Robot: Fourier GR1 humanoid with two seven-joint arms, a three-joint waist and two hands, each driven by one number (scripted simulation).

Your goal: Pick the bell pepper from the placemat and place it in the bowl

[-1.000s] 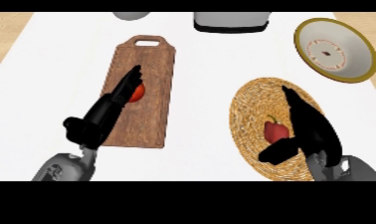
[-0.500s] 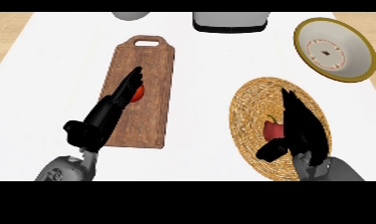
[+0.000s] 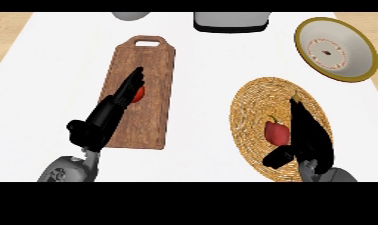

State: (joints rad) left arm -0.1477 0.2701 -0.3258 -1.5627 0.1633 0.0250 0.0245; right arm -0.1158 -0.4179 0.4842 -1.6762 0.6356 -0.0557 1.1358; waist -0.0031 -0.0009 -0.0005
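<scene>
Since a second ago, my right hand [image 3: 308, 136] has slid a little back toward me over the woven placemat [image 3: 255, 104], its fingers straight and together, pointing away from me, the thumb jutting out to its left. Just left of that hand, between thumb and fingers, the red bell pepper [image 3: 277, 132] lies on the placemat with its green stem pointing away; the thumb sits just beside it, though I cannot tell whether it touches. Nothing is curled round the pepper.

Beyond my right hand and slightly to its right, well apart from the pepper, the cream bowl [image 3: 354, 49] with its dark yellow rim stands on the white counter [image 3: 199, 69].

Over on the other side, my left hand [image 3: 111, 114] lies stretched along the wooden cutting board [image 3: 151, 64], fingers straight and together, their tips over a small red thing [image 3: 139, 93] partly hidden beneath them. A grey appliance [image 3: 230, 21] shows far ahead, between both hands.
</scene>
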